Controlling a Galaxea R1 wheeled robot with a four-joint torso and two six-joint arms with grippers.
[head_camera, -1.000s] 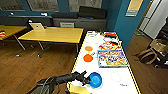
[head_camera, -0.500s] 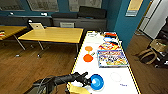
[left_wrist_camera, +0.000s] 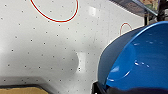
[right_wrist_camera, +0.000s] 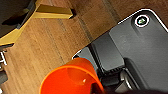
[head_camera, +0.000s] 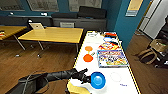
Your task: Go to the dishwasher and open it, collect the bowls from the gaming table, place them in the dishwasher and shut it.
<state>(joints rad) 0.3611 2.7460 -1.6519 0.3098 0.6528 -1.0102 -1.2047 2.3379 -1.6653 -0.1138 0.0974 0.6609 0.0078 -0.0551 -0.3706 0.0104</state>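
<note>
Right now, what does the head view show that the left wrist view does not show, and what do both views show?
Head view alone: the left arm's end effector at the blue bowl's rim, two orange bowls farther along the white table, a colourful game board, a wooden table and wood floor.

Left wrist view alone: fine dark dots across the tabletop and red circles drawn on it.

Both: the blue bowl, close and large at the wrist, and the white tabletop.
</note>
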